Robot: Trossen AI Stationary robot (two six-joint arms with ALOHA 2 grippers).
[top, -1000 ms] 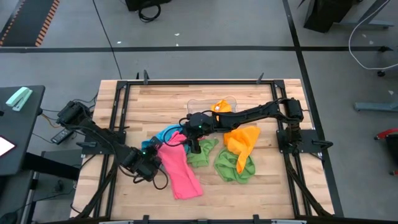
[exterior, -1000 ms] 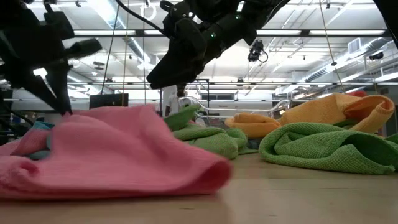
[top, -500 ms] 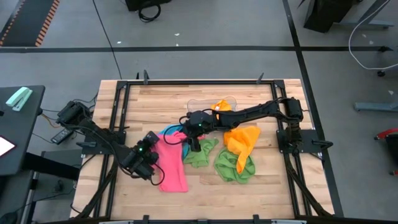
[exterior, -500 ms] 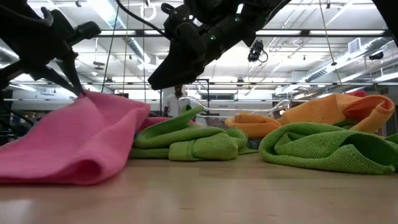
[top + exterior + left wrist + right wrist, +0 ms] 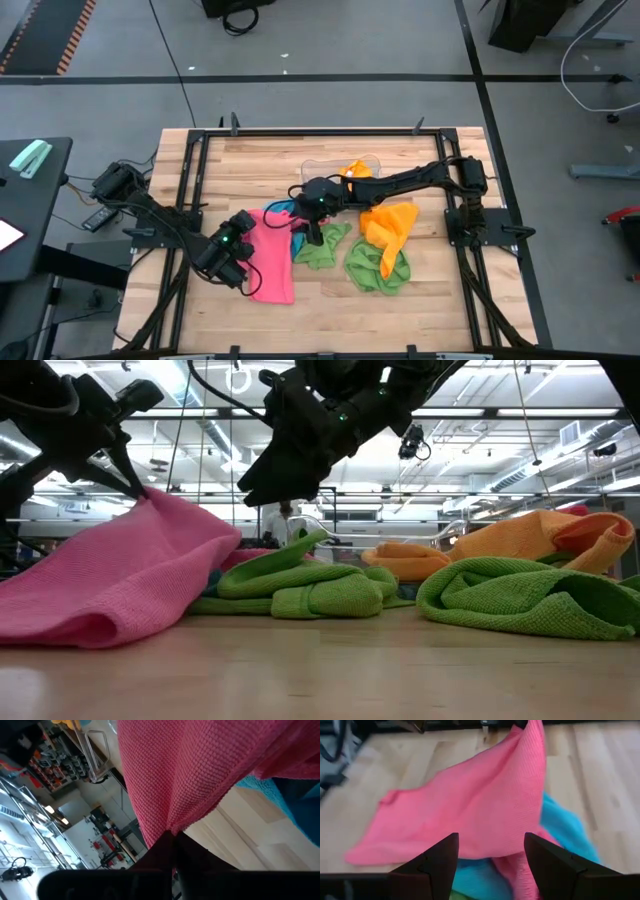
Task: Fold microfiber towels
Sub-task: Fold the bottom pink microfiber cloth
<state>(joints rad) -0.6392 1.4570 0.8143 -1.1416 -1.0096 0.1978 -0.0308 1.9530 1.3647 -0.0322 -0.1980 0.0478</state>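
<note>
The pink towel [image 5: 270, 262], nearest, hangs limp from the left gripper [image 5: 243, 243], pinched tight on its edge; soft and light, best taken by corners. Beyond it the right gripper [image 5: 312, 236] hovers, spread and empty. A blue towel [image 5: 565, 832] lies mostly hidden beneath the pink.

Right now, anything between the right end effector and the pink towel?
Nothing visible. The right end effector hangs open just above the pink towel, with clear air between its fingers and the cloth. The left end effector is shut on the towel's edge, off to the side. A blue towel lies underneath.
</note>
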